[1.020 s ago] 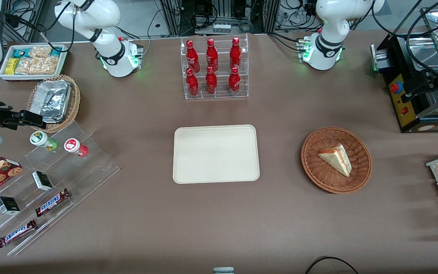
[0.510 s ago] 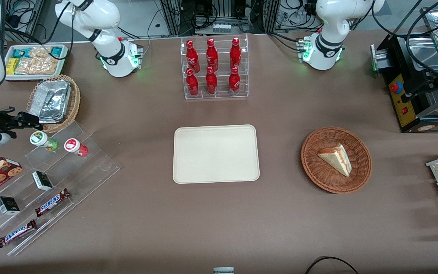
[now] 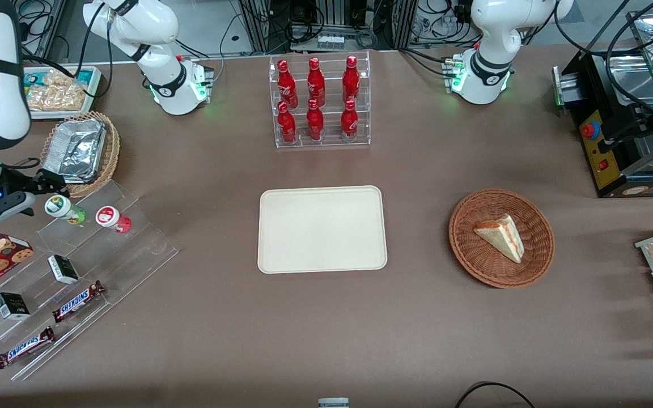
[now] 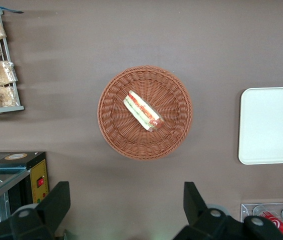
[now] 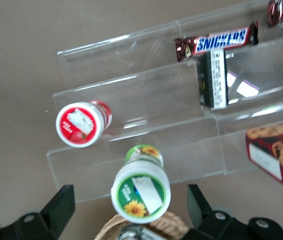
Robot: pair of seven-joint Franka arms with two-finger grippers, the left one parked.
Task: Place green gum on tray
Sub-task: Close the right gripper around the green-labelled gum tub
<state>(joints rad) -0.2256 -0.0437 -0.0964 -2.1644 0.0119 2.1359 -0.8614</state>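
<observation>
The green gum stands tilted on the top step of a clear acrylic rack, its white lid with a green label facing up. In the right wrist view the green gum lies between my two open fingers, which stand wide apart on either side of its lid. My gripper hovers just above and beside the gum, at the working arm's end of the table, holding nothing. The cream tray lies flat mid-table, bare; its edge also shows in the left wrist view.
A red gum bottle stands beside the green one. The stepped acrylic rack holds Snickers bars and small dark boxes. A wicker basket with a foil tray sits close by. A cola bottle rack and a sandwich basket stand farther off.
My gripper has shifted a little nearer to the front camera and closer to the green gum, and the arm above it has swung in. The gum and tray have not moved.
</observation>
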